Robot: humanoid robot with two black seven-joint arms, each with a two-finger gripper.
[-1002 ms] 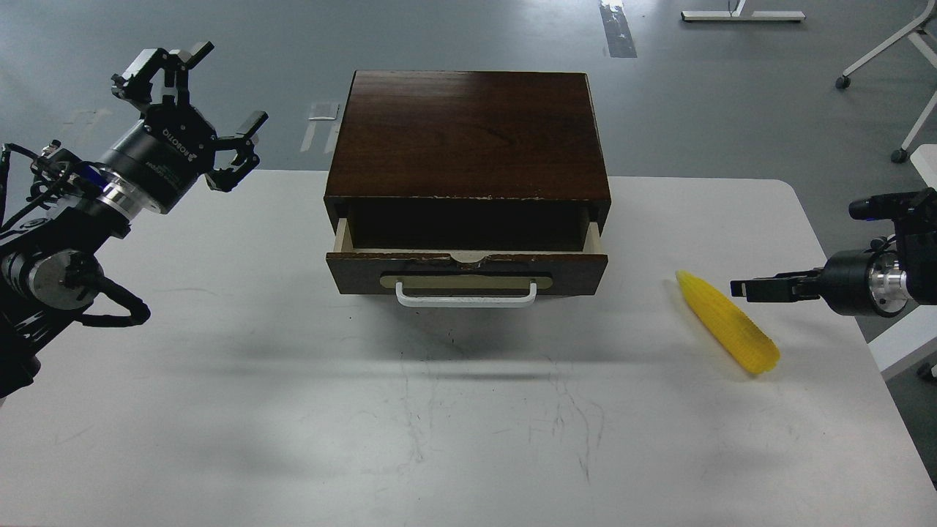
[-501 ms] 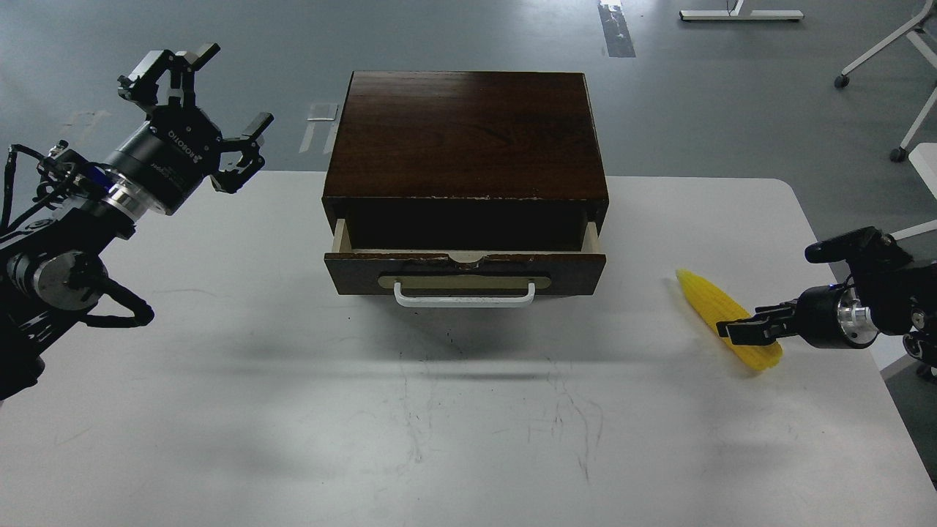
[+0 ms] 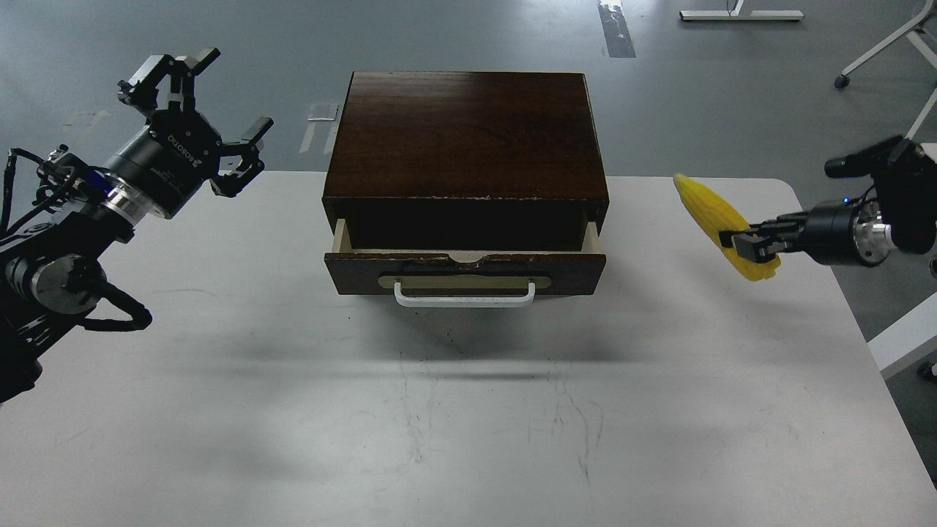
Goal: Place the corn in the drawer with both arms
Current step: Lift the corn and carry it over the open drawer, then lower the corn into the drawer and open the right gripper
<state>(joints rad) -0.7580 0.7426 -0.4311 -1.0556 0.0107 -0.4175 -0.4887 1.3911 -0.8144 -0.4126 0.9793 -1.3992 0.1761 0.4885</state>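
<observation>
Now clamped near its thick end in the right black gripper, the bright yellow tapered corn cob, off the white table at about three o'clock, tilted with the narrow tip up toward eleven o'clock. Well apart from the shallow dark brown drawer, pulled partly out of the dark wooden box at twelve o'clock, pale wood sides showing, white bar handle across the tan plate on the front. Inside of the drawer in shadow, contents impossible to tell. At ten o'clock, above the table's far left corner, the left black gripper marked ROBOTIQ, fingers spread wide, gripping nothing, beside the box but not touching.
</observation>
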